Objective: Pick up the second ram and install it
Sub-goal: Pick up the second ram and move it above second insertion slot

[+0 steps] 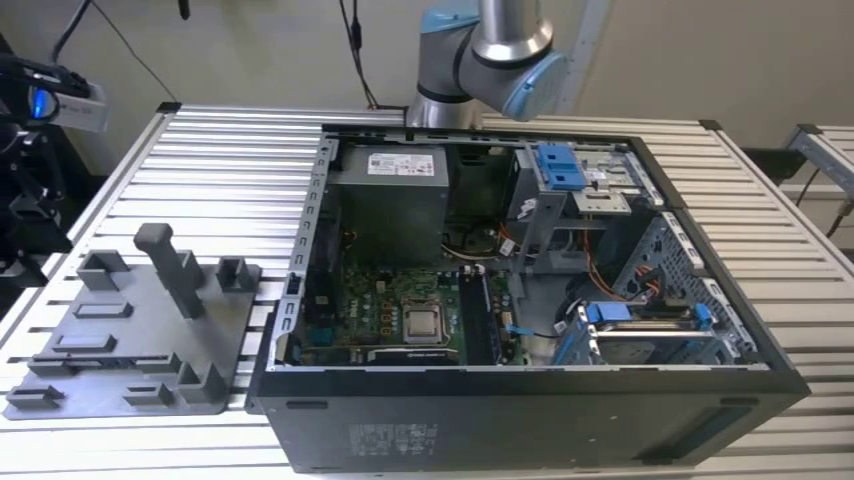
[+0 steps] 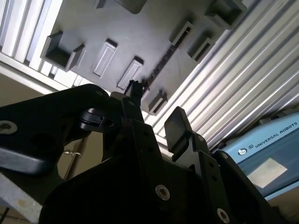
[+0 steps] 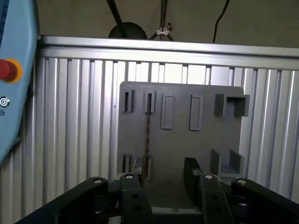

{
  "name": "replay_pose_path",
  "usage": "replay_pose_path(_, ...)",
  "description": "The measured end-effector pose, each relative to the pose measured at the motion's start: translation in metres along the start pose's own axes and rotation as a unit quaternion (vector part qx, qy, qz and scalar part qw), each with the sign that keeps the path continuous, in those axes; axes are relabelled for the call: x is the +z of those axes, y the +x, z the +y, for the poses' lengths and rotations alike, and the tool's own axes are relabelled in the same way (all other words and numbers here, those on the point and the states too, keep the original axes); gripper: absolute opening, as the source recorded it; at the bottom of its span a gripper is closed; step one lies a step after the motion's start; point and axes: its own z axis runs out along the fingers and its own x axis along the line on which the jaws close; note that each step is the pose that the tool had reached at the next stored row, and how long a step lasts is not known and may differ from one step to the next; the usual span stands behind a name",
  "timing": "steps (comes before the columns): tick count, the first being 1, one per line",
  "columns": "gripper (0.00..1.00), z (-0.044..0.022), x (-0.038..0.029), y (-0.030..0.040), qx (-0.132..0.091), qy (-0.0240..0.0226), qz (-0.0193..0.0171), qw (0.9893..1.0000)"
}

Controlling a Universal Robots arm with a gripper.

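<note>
The second ram (image 3: 148,128) stands edge-on as a thin dark strip in the grey tray (image 3: 205,140), held between two pairs of small slot blocks. In the second wrist view the second ram (image 2: 166,56) runs slantwise across the tray (image 2: 140,32). My gripper (image 3: 163,182) hangs well above the tray and is open, with nothing between its black fingers (image 3: 191,170). The gripper (image 2: 156,109) has one fingertip lined up close to the near end of the strip. In the exterior view the tray (image 1: 134,350) lies left of the open computer case (image 1: 534,290).
Inside the case the green motherboard carries a silver CPU (image 1: 424,322), with dark memory slots (image 1: 475,318) beside it. A tall grey post (image 1: 174,270) rises from the tray. A blue pendant with a red button (image 3: 7,70) sits by the slatted metal table (image 3: 70,121).
</note>
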Motion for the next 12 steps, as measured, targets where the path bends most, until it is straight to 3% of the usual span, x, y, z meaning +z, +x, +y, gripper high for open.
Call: replay_pose_path(12,0.48,-0.0005,0.0153,-0.0003,0.001,0.0,0.0003,1.0)
